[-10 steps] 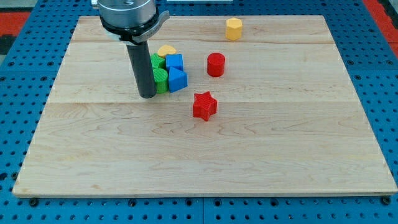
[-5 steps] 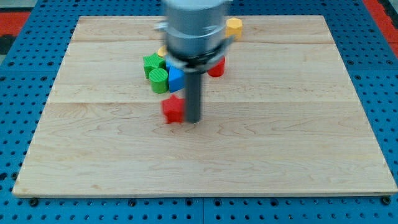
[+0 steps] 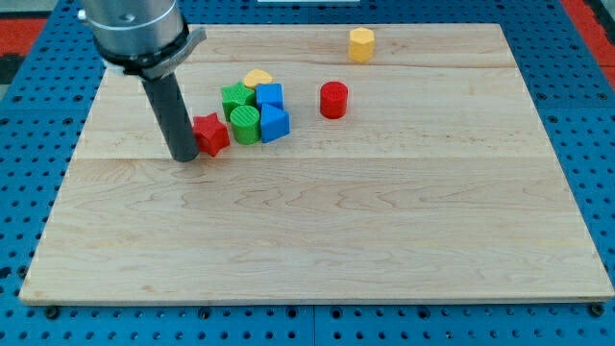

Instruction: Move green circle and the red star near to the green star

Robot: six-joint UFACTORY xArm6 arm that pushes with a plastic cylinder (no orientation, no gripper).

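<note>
Touching the red star (image 3: 210, 134) from the view's left, my tip (image 3: 184, 157), a gripperless tool, hides nothing.

Bright, even light, sharp across the whole worktop.
Shadows are faint and short beside blocks; no glare on the wood, no blur, edges run straight.

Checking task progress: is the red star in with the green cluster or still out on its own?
In: the red star sits just left of the green circle, my tip at its left side.
</note>
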